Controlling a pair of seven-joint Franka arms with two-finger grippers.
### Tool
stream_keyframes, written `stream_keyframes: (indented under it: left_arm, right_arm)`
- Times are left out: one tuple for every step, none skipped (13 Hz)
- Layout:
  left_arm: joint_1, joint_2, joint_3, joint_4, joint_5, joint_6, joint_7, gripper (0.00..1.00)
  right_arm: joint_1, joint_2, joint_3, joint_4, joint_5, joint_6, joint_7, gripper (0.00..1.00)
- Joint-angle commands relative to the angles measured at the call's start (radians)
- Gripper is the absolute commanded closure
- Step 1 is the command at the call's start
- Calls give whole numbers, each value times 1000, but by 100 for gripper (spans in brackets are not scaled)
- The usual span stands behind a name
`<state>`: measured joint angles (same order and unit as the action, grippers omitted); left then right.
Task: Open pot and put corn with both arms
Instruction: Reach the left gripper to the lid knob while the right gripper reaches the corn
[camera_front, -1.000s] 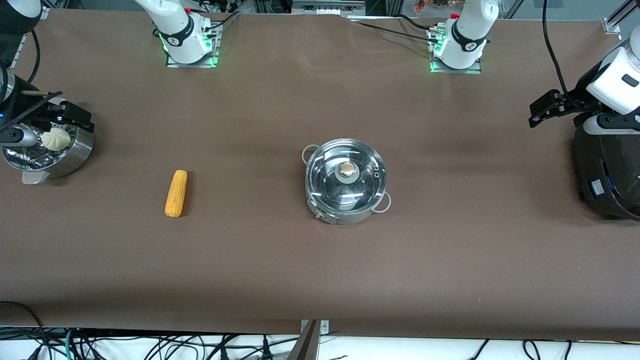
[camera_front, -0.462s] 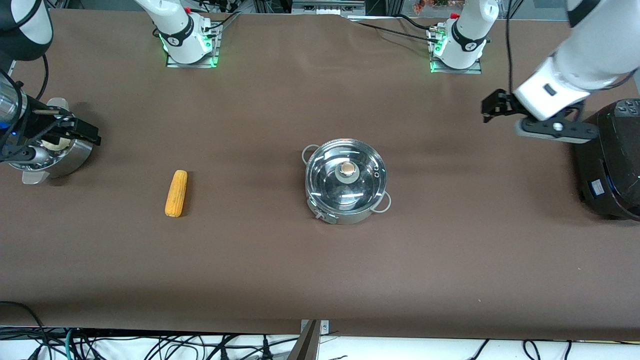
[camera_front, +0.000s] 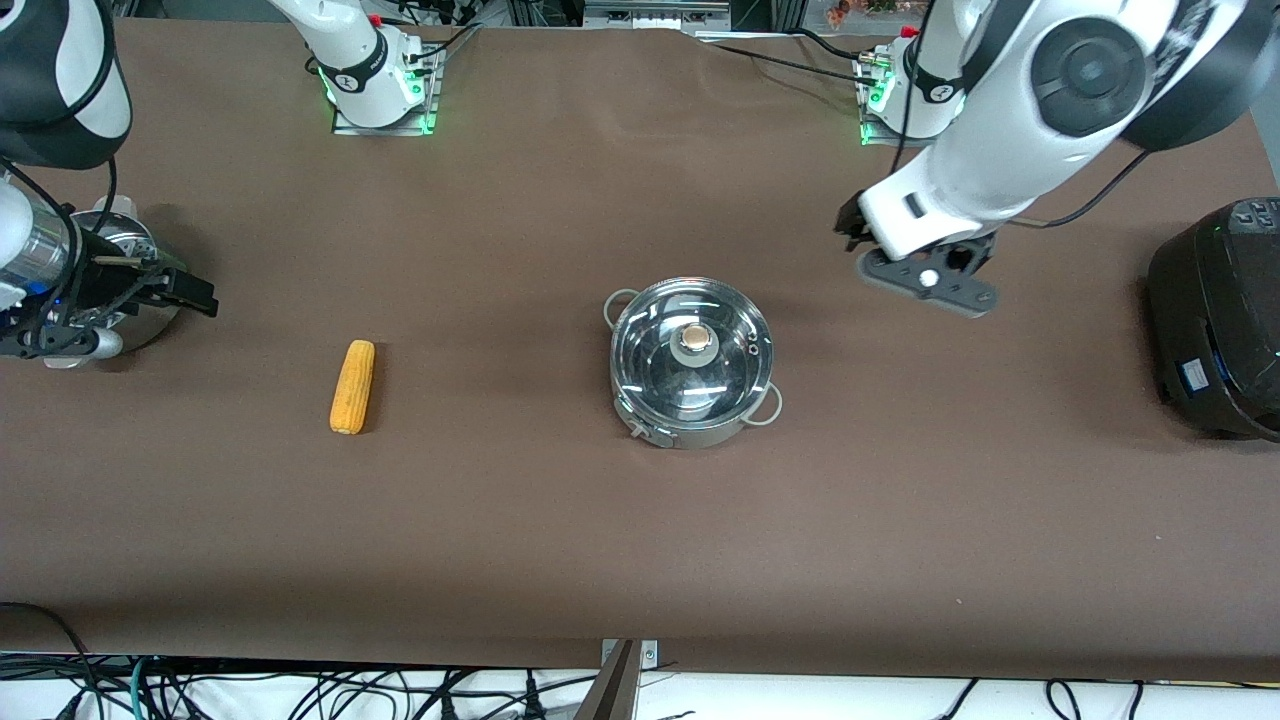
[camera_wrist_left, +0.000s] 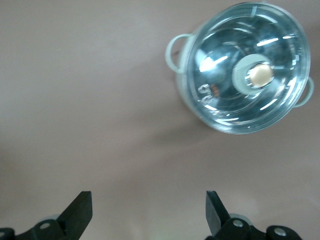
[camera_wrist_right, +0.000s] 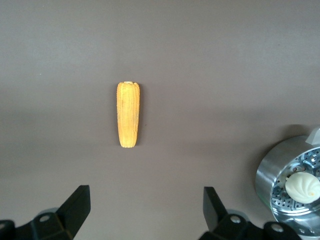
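Observation:
The steel pot (camera_front: 692, 365) stands mid-table with its glass lid (camera_front: 660, 350) on, tan knob (camera_front: 695, 340) upward. Toward the right arm's end lies the yellow corn (camera_front: 352, 386), flat on the brown mat. My left gripper (camera_front: 848, 228) hangs open and empty above the mat beside the pot, on the side of the left arm's end. In the left wrist view the pot (camera_wrist_left: 215, 107) shows ahead of the open left gripper (camera_wrist_left: 148, 207). Open and empty, my right gripper (camera_front: 195, 292) hovers at the steamer bowl's edge. The corn (camera_wrist_right: 128, 114) shows ahead of the right gripper (camera_wrist_right: 145, 205).
A perforated steel steamer bowl (camera_front: 155, 318) with a pale bun (camera_wrist_right: 302, 186) stands at the right arm's end, partly under the right arm. A large black cooker (camera_front: 1215, 320) sits at the left arm's end. Bare mat surrounds pot and corn.
The left arm has swung from over the black cooker toward the pot. The right gripper has shifted a little off the steamer bowl toward the corn. Pot and corn have not moved.

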<state>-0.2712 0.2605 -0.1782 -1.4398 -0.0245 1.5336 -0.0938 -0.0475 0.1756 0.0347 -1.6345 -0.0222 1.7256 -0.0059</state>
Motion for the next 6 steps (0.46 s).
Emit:
stream_keyframes:
  left_arm:
    - [-57,135,6,124,-15,28,2,0]
    - [-77,163,6,122,-17,80,2,0]
    - [-117,201,8,124,-11,141,-15,0]
    - [-138,238,8,124,-9,202,-53,0]
    - [-151,259,8,124,-6,242,-104,0]
    - [-184,269,9,122,1,264,-154,0]
  right_arm:
    - [1,34,4,12,11,28,3,0]
    - [8,44,4,10,13,37,12,0]
    - [21,57,5,7,15,43,44,0]
    - [24,67,5,7,15,48,76,0]
    - [34,80,5,7,15,60,81,0]
    - [37,91,5,4,16,77,81,0]
